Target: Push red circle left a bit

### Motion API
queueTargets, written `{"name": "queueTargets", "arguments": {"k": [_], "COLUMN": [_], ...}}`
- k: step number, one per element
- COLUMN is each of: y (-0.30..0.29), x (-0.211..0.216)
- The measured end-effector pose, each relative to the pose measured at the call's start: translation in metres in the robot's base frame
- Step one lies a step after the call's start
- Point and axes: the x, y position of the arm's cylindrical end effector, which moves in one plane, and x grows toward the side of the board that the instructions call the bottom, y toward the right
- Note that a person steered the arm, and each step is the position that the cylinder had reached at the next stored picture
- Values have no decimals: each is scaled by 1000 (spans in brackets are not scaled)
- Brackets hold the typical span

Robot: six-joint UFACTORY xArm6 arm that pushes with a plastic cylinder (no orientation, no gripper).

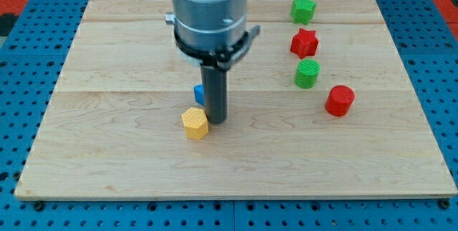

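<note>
The red circle (339, 101) is a short red cylinder on the wooden board, at the view's right of centre. My tip (217, 121) is at the board's middle, far to the left of the red circle. It stands just right of a yellow hexagon block (195, 124) and in front of a blue block (200, 94) that the rod partly hides.
A green star block (303, 9), a red star block (304, 43) and a green round block (307, 74) form a column above and left of the red circle. The wooden board (107, 152) lies on a blue pegboard.
</note>
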Motion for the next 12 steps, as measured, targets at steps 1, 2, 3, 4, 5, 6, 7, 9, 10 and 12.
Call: {"name": "queueTargets", "arguments": {"k": [1, 2, 3, 4, 5, 6, 7, 9, 10, 12], "y": [9, 11, 56, 50, 56, -39, -107, -24, -17, 112], "x": [-26, -28, -52, 19, 91, 95, 65, 48, 57, 92]}}
